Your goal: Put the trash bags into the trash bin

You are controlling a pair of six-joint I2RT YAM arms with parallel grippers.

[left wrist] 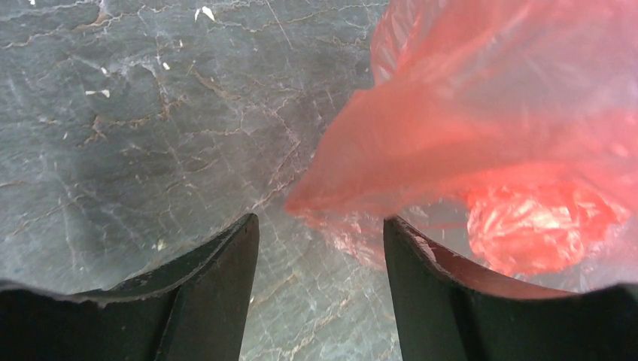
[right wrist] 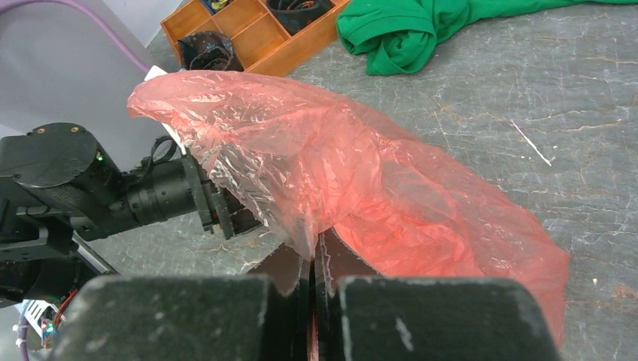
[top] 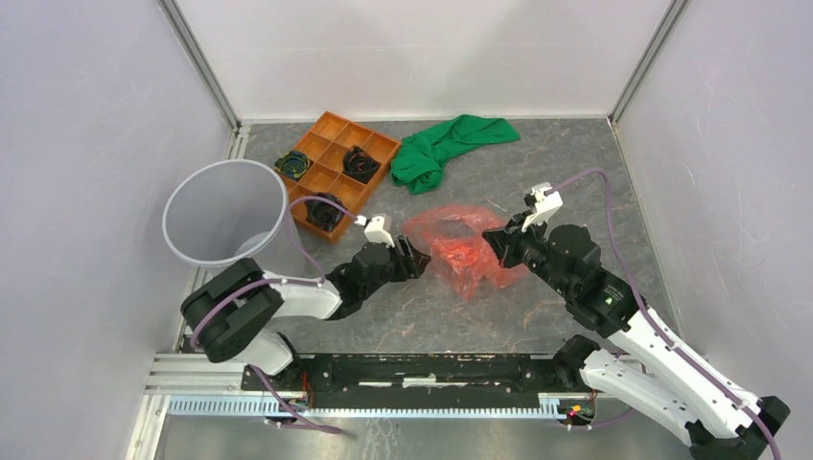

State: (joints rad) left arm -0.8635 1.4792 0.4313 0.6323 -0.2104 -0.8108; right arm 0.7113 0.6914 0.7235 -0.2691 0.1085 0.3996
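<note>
The translucent red-pink trash bag [top: 460,249] hangs from my right gripper over the table's middle, with a denser red wad [left wrist: 538,226] showing inside it. My right gripper [top: 494,244] is shut on the bag's right edge [right wrist: 312,252] and holds it up. My left gripper [top: 419,257] is open at the bag's left edge; a fold of the bag [left wrist: 346,203] sits just ahead of the gap, not held. The greyish-white trash bin [top: 222,213] stands upright at the left, behind my left arm.
An orange compartment tray [top: 336,163] with dark coiled items stands behind the bin, also in the right wrist view [right wrist: 248,34]. A green cloth [top: 441,149] lies at the back, also seen from the right wrist [right wrist: 421,30]. White walls enclose the table.
</note>
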